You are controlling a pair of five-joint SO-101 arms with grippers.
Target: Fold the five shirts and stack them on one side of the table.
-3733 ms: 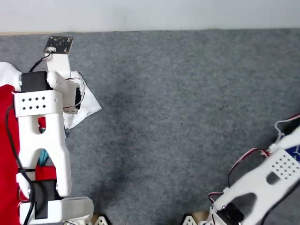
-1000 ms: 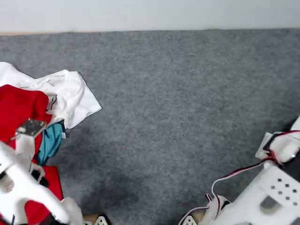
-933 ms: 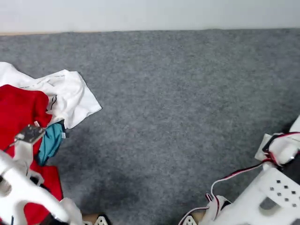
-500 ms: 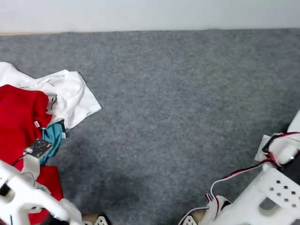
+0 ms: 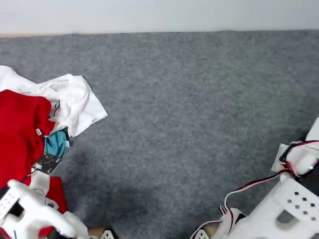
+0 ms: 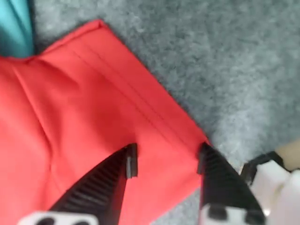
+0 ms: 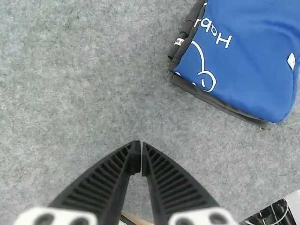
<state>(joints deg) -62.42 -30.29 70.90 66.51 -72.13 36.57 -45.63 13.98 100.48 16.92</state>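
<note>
The grey mat (image 5: 189, 99) covers the table, and its middle is your folding space. On your left side lies the unfolded pile: a white shirt (image 5: 72, 102) farthest from you, a red shirt (image 5: 20, 129) lapping over it, and a strip of teal shirt (image 5: 56, 143) tucked against the red one's edge. Your left arm (image 5: 27, 216) sits low at the near left corner over the red cloth, and your right arm (image 5: 291, 199) sits at the near right corner.

In the right wrist view, a folded blue shirt (image 7: 243, 56) rests on the mat. A dark layer (image 7: 186, 35) shows under its edge, probably another folded shirt, so the stack looks started on the right.

The left gripper (image 6: 167, 158) stands about half open above a hemmed corner of the red cloth, holding nothing, with bare mat just past that corner. I can't tell whether its tips touch the fabric. The right gripper (image 7: 141, 158) is closed tight and empty over bare mat, near the blue shirt but apart from it.

You appear to be at the pick-up for the next shirt, the red one. Judging from this, bring the left jaws down over the hem, close on that corner alone, and draw it toward the mat's centre. The teal shirt lies close by, so watch that it doesn't drag along.
</note>
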